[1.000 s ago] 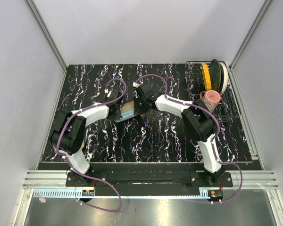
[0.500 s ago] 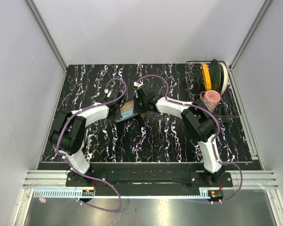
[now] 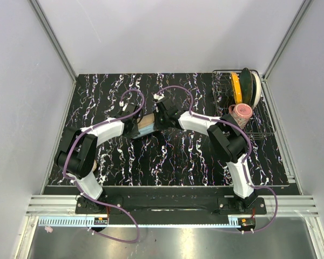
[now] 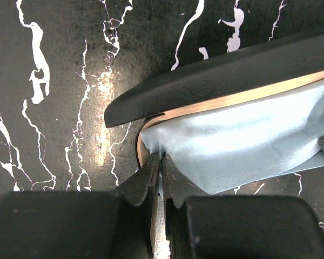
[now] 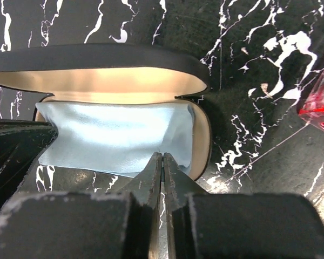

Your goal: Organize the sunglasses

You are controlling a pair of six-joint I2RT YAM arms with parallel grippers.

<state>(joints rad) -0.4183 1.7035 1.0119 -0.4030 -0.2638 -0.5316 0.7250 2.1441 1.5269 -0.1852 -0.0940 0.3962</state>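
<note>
Near the middle of the marbled black counter, an open black case holds a light blue cloth. The left gripper has its jaws pinched shut on one corner of the cloth. The right gripper has its jaws closed on the cloth's edge at the case rim. The sunglasses, only partly in view, lie on the counter near the case's rounded end.

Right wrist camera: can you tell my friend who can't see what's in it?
The right claw, shut, pinches the near edge of a blue cloth lying in an open black case. Pink sunglasses peek in at the right edge, on the dark marbled table.
</note>
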